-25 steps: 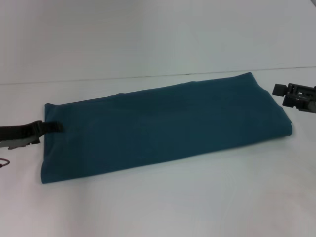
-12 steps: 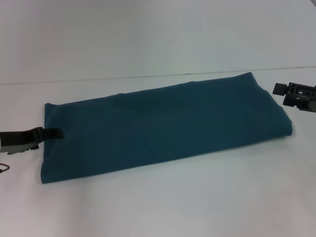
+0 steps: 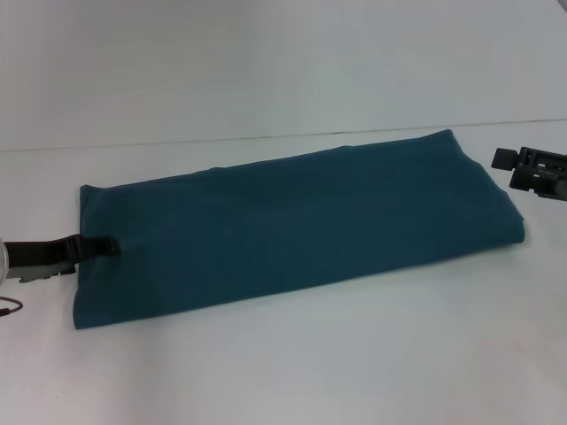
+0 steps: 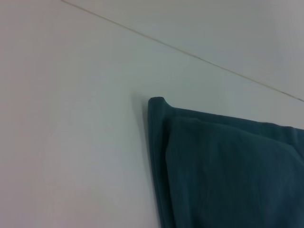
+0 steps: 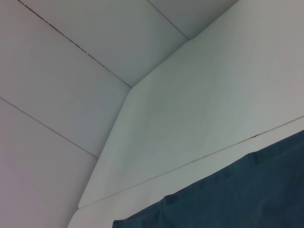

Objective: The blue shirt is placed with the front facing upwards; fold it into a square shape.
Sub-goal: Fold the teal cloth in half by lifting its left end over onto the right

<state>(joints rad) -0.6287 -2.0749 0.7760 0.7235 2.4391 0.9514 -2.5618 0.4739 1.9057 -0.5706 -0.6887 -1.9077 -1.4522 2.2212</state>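
White tabletop fills the head view, with a pale wall behind it and a thin seam line running across just past the cloth. On it lies the blue shirt, folded into one long, flat band that runs slantwise from the near left to the far right; no print or collar shows, only plain teal cloth. The left gripper reaches in low from the left edge, its dark tip lying on the shirt's left short edge and not clamped on the cloth, but I cannot tell whether its fingers are apart. The right gripper sits at the right edge of the view, just beside the shirt's far right corner and not touching it; how its fingers stand is not clear either

From the left wrist, the shirt shows one corner with its folded layers stacked, a narrow lower layer peeping out along the edge beneath the upper one, all lying flat on the white surface. No fingers show in this view

From the right wrist, a strip of the shirt crosses one corner of the picture, with the white table beyond it and panelled wall farther off
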